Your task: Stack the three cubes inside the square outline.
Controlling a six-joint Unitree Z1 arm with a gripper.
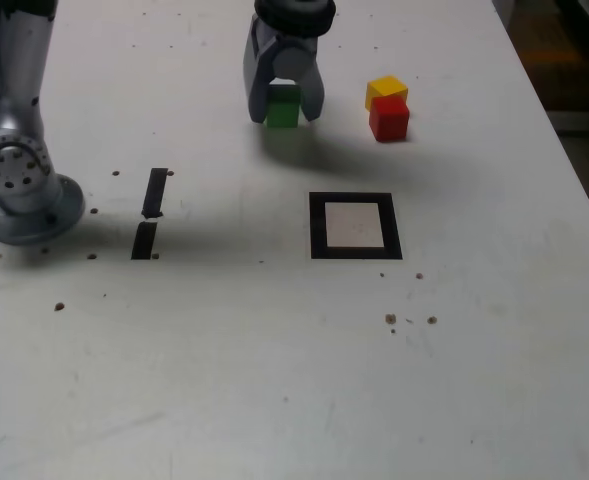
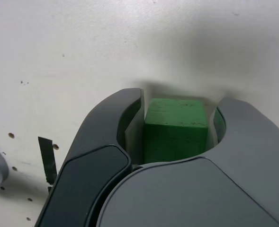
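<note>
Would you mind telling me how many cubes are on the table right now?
3. The green cube sits between the gripper jaws; the yellow cube and red cube touch, toward the exterior view's right.

You're looking at a lab-style test bench [image 1: 274,400]: bare white top, a robot arm's base [image 1: 19,195] mounted on it, black tape strips [image 1: 151,212] as markers.

One cube [image 1: 282,110] sits on the table [image 1: 274,380] between the jaws of my gripper [image 1: 285,113], at the far side. To the exterior view's right of it, the rear cube [image 1: 386,89] is just behind the front cube [image 1: 389,121], apparently touching. Nearer the camera lies the square outline [image 1: 355,226], with two strips [image 1: 150,213] well off to its left in that view.
</note>
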